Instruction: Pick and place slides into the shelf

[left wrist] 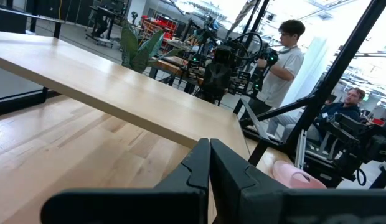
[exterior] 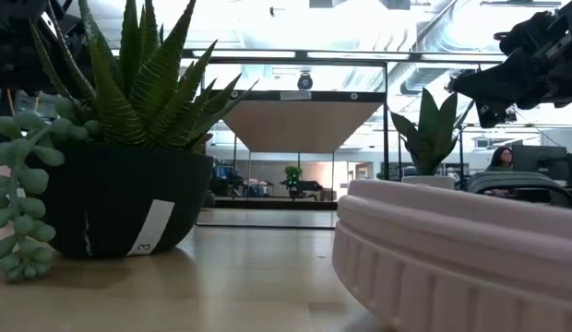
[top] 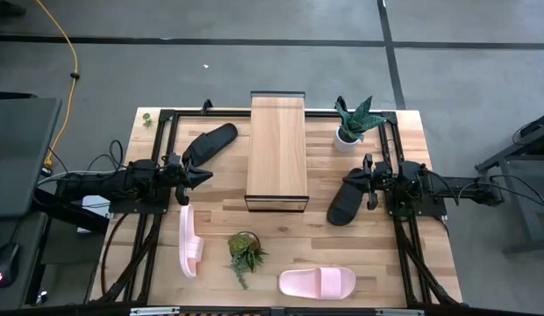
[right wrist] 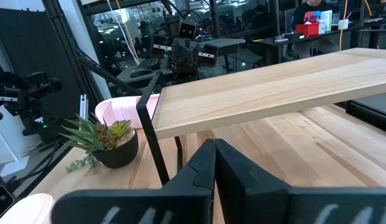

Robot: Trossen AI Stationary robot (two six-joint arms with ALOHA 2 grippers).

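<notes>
Light-wood plank shelf on black metal frame (top: 277, 151) sits mid-table, nothing on it. Left gripper (top: 199, 175) is just off its left side, fingers together; one black foam slide (top: 210, 144) lies just behind it, a pale pink slide (top: 189, 241) in front. Right gripper (top: 358, 178) is off the shelf's right side, fingers together, over the second black slide (top: 347, 200). Second pink slide (top: 318, 282) and a dark-potted succulent (top: 245, 251) lie in front of the shelf; a white-potted plant (top: 352, 123) stands right of it.

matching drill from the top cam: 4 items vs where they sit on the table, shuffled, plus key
1. shelf
2. left hand
3. pink slide on its side
4. flat pink slide

A. near edge, right of the dark-pot plant
B. middle of table
C. just beyond the side-lying slide, shut
D. left of the dark-pot plant

Pairs: 1-B, 2-C, 3-D, 4-A
</notes>
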